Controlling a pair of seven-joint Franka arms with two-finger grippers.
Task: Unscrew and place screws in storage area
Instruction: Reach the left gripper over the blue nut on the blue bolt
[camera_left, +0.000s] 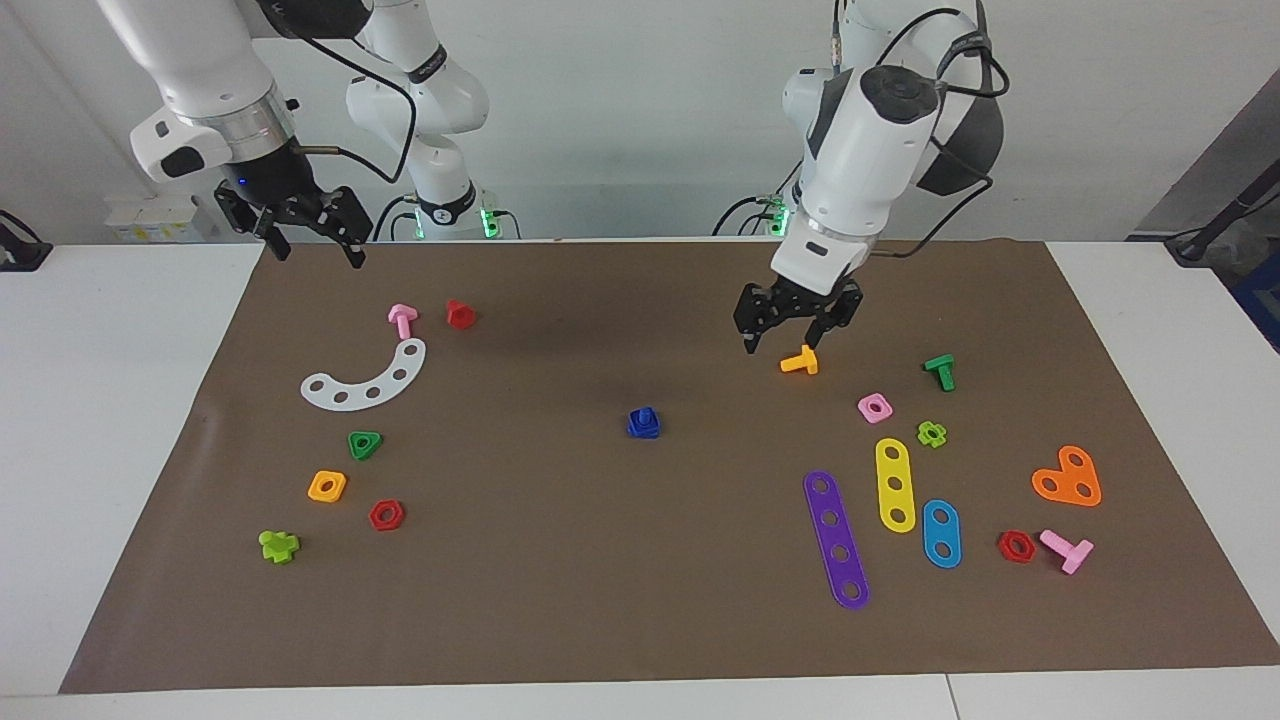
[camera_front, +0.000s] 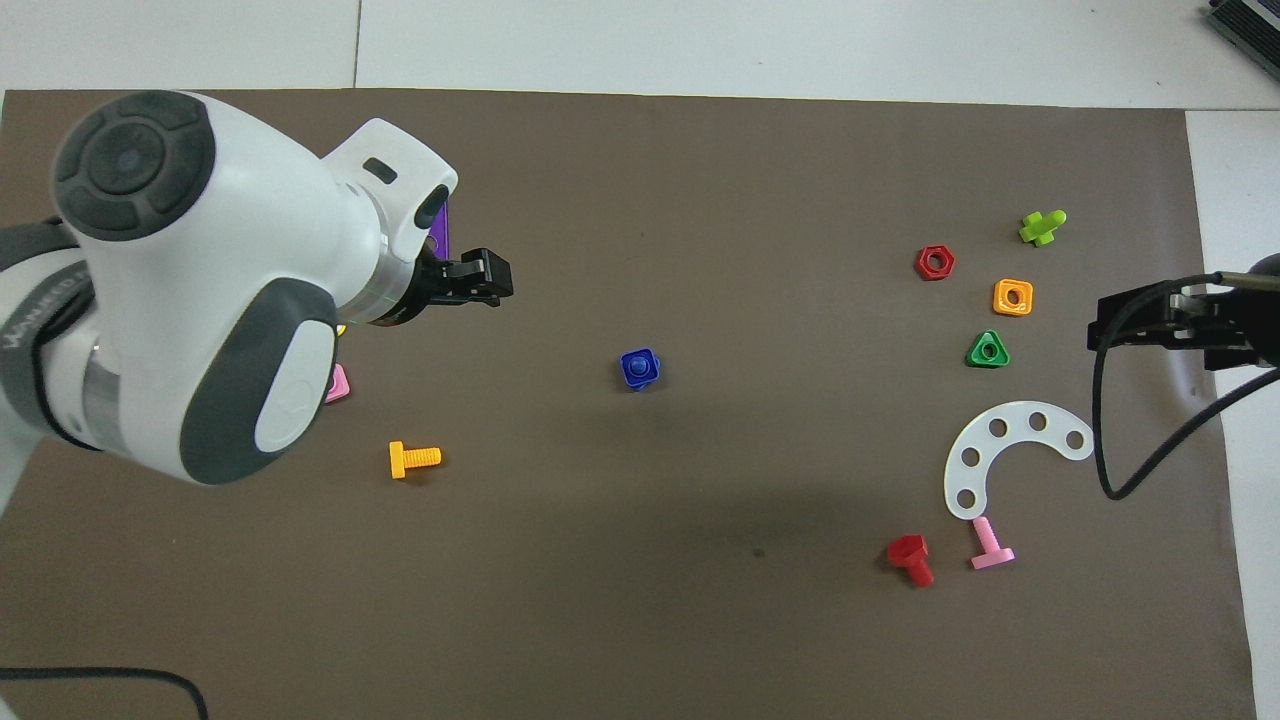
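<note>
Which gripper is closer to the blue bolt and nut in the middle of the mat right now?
Left. The left gripper hangs open above the mat by the orange bolt, toward its own end from the blue bolt and nut. The right gripper waits open at the mat's side edge.

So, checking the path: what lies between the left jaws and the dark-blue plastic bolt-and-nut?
Only bare brown mat, in both views, between the left gripper and dark-blue plastic bolt-and-nut.
</note>
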